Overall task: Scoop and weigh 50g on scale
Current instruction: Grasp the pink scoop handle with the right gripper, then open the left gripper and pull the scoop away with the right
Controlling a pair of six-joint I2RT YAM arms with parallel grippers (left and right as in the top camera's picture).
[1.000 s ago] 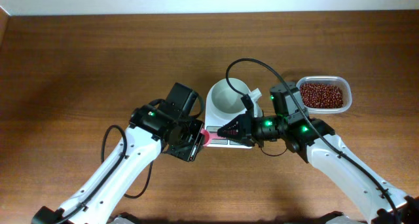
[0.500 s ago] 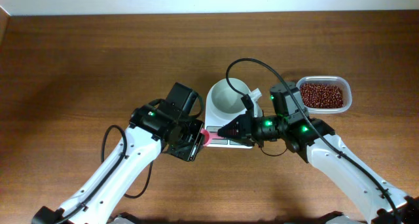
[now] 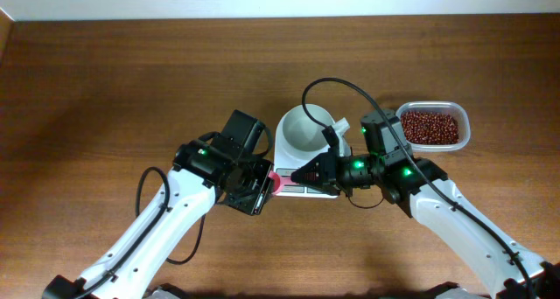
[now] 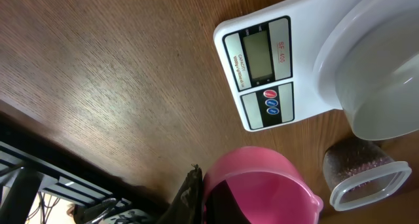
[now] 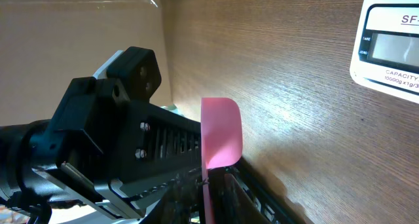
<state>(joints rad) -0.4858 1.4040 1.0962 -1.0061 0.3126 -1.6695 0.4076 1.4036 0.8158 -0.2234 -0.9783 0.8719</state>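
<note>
Two arms reach in from the near edge of the worktop (image 3: 105,80) and meet just left of its middle, elbows bent outward and wrists turned toward each other. The left gripper (image 3: 260,187) points mostly down and is clenched on one pink scoop (image 3: 275,182), whose cup shows at the bottom of the left wrist view. The right gripper (image 3: 296,174) points left, level with the worktop, and is closing on the flat, round-ended handle of the same scoop between its fingers. So both grippers are at the scoop at once, tip to tip.

One scale (image 4: 262,80) lies near the middle of the worktop, directly under the right wrist. It has a grey display, one red button and two blue ones. One round white bowl (image 3: 302,131) sits on its far half. One clear tub (image 3: 464,128) stands toward the right edge, apart from the scale. The beans (image 3: 427,125) lie in it as a single dark red heap.
</note>
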